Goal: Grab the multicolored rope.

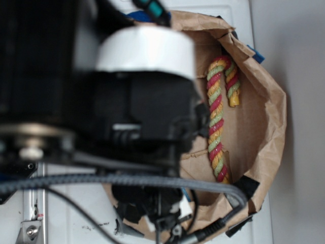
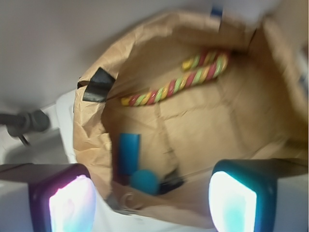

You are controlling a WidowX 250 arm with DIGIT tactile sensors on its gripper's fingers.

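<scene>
The multicolored rope (image 1: 217, 117) (image 2: 178, 84) is a cane-shaped twist of red, yellow and green strands. It lies on the floor of an opened brown paper bag (image 1: 264, 127) (image 2: 227, 121), with its hook toward the bag's far end. In the wrist view my gripper (image 2: 152, 203) hovers above the bag's near rim, well short of the rope. Its two lit pads (image 2: 72, 205) stand wide apart with nothing between them. In the exterior view the arm's blurred black and white body hides the gripper and the bag's left half.
A blue cylinder (image 2: 129, 152) and a blue ball (image 2: 144, 181) sit inside the bag near the gripper. Black tape patches (image 2: 99, 83) mark the bag's rim. A grey braided cable (image 1: 127, 180) crosses the foreground. The bag rests on a white surface (image 1: 66, 218).
</scene>
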